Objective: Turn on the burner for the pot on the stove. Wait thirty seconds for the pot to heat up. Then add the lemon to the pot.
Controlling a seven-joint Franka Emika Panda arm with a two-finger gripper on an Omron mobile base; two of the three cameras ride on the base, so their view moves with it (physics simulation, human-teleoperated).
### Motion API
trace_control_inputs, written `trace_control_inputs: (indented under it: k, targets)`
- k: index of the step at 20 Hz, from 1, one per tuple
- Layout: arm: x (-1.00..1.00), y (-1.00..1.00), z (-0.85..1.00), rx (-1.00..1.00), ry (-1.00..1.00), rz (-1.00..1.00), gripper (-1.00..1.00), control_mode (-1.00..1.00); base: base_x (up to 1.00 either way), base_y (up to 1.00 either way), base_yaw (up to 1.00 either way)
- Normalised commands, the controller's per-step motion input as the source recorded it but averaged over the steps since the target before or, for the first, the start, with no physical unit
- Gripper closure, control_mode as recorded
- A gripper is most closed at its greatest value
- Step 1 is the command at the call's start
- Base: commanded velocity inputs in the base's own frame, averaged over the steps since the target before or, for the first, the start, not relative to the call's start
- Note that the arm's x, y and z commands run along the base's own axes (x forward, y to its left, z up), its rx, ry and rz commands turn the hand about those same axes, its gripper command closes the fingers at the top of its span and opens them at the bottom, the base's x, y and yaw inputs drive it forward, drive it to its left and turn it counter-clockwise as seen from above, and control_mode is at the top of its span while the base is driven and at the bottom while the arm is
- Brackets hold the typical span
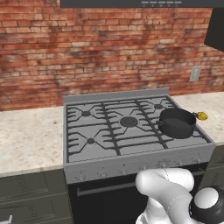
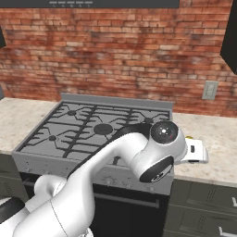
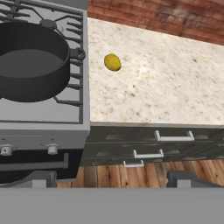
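Currently the pot (image 1: 177,122) is seated on the front right burner of the stove (image 1: 109,131), near the stove's right edge. The lemon (image 3: 113,62) is found on the speckled counter (image 3: 166,83), just beside the stove's right edge, near the pot's side handle but not touching it. Gripper (image 3: 112,178) is held above the counter's front edge, over the drawers (image 3: 148,146); finger tips are seen well apart, nothing clamped
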Motion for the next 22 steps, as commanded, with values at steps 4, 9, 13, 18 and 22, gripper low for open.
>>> trace_control_inputs:
  k: [4, 9, 13, 18, 22]
  targets:
    - [0.0, 0.0, 0.0, 0.0, 0.0, 0.0, -1.0, -1.0, 0.0, 0.0, 0.0]
    - [0.0, 0.0, 0.0, 0.0, 0.0, 0.0, -1.0, -1.0, 0.0, 0.0, 0.0]
    - [0.0, 0.0, 0.0, 0.0, 0.0, 0.0, -1.0, -1.0, 0.0, 0.0, 0.0]
    - [0.0, 0.0, 0.0, 0.0, 0.0, 0.0, -1.0, -1.0, 0.0, 0.0, 0.0]
    - [0.0, 0.0, 0.0, 0.0, 0.0, 0.0, -1.0, -1.0, 0.0, 0.0, 0.0]
